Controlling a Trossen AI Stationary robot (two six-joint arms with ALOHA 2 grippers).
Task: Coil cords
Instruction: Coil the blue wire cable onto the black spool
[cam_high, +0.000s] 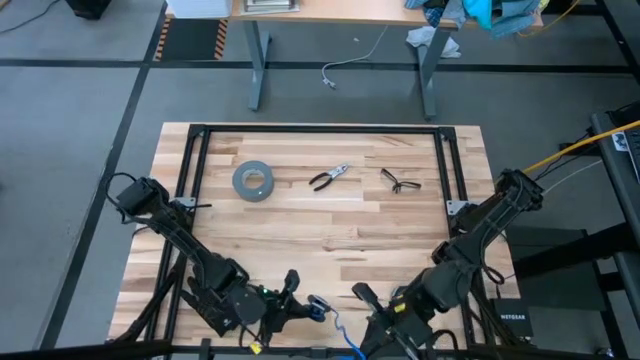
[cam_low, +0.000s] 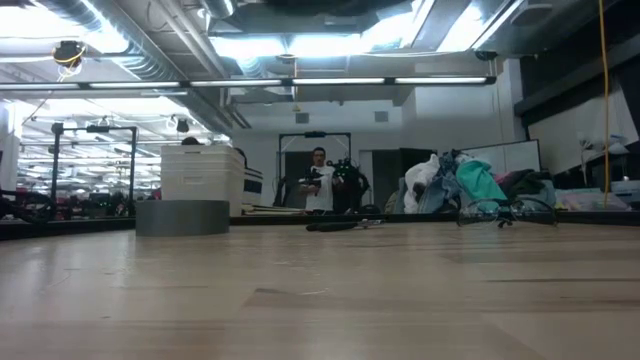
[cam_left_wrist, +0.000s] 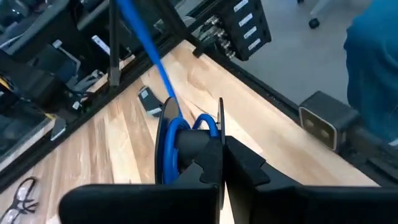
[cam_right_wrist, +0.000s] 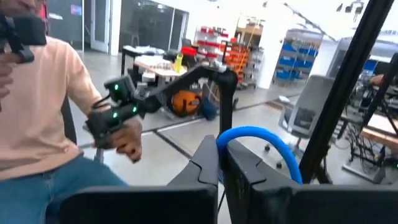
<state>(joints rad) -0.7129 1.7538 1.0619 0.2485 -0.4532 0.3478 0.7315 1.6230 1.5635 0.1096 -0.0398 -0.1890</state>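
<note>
- Down at the counter (cam_high: 330, 250) edge, about six o'clock in the overhead view, both arms crowd together over the cords (cam_high: 322, 309).
- Left tool (cam_high: 292, 290) sits at seven o'clock, fingers pressed together on the black side disc of the blue cord's reel.
- Right tool (cam_high: 362, 297) sits at five o'clock, fingers together, a blue arc curving just past them.
- Tape roll (cam_high: 253, 180), pliers (cam_high: 329, 178) and glasses (cam_high: 400, 181) lie well apart, toward twelve.

Overhead and table-level views share the tape roll (cam_high: 253, 180)
</note>
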